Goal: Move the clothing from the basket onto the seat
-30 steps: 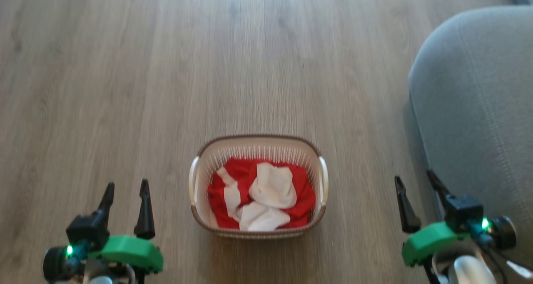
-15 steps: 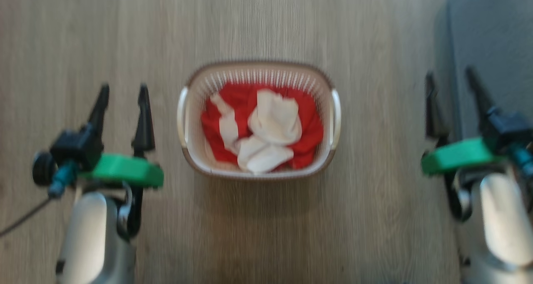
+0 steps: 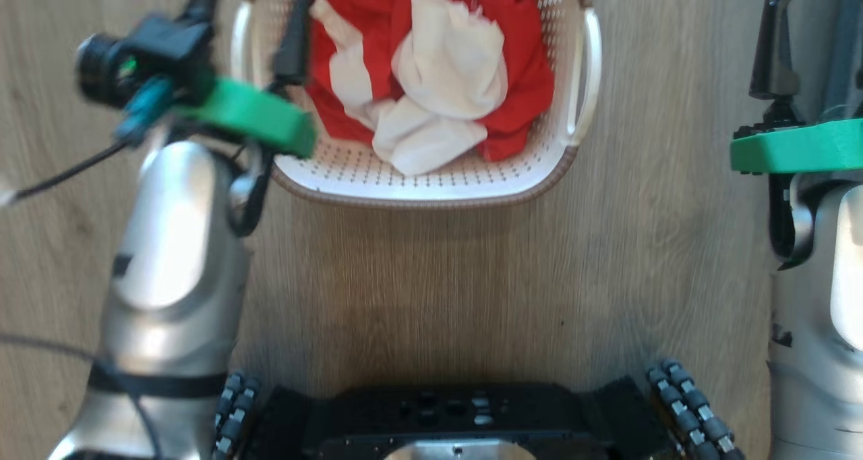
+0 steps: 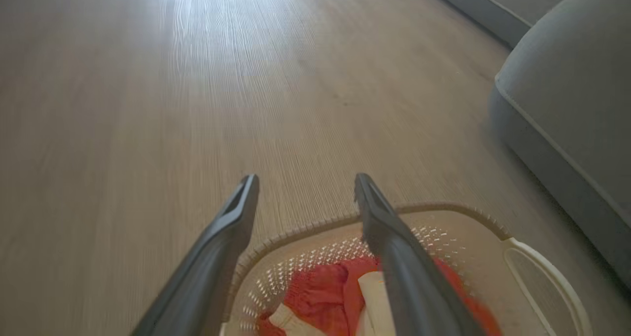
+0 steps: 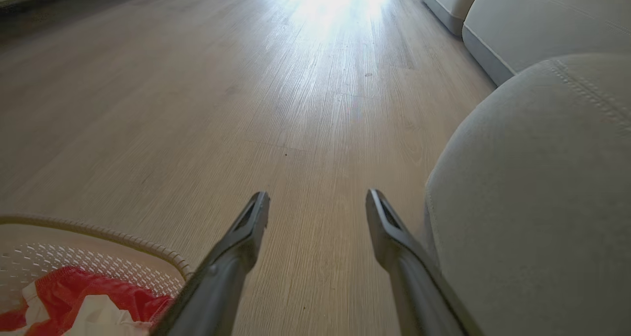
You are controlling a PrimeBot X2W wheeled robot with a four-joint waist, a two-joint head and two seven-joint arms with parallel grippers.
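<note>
The cream-white perforated laundry basket (image 3: 418, 185) stands on the wood-look floor (image 3: 431, 278) at 12 o'clock in the head view, straight ahead of the robot's black wheeled base (image 3: 438, 413) at 6 o'clock. The clothing (image 3: 519, 75) lies inside it, a red bundle with crumpled white pieces on top, filling most of the bottom. The left gripper (image 4: 305, 181) is at 11 o'clock in the head view, its two dark fingers spread wide apart and holding nothing. It straddles the basket's left rim, with one finger over the inside near the red fabric and the other outside, above the floor. Whether the inner finger touches the fabric cannot be told. In the left wrist view the basket and clothing sit at 6 o'clock, under that finger. The right gripper (image 5: 318, 195) is at 2 o'clock in the head view, well apart from the basket. Its fingers are also parted wide and empty, and they point along the floor. The grey seat (image 5: 542, 178) — rounded edge, a line of pale stitching — lies just beside its right finger at 3 o'clock in the right wrist view, and a corner of the basket shows at 8 o'clock.
</note>
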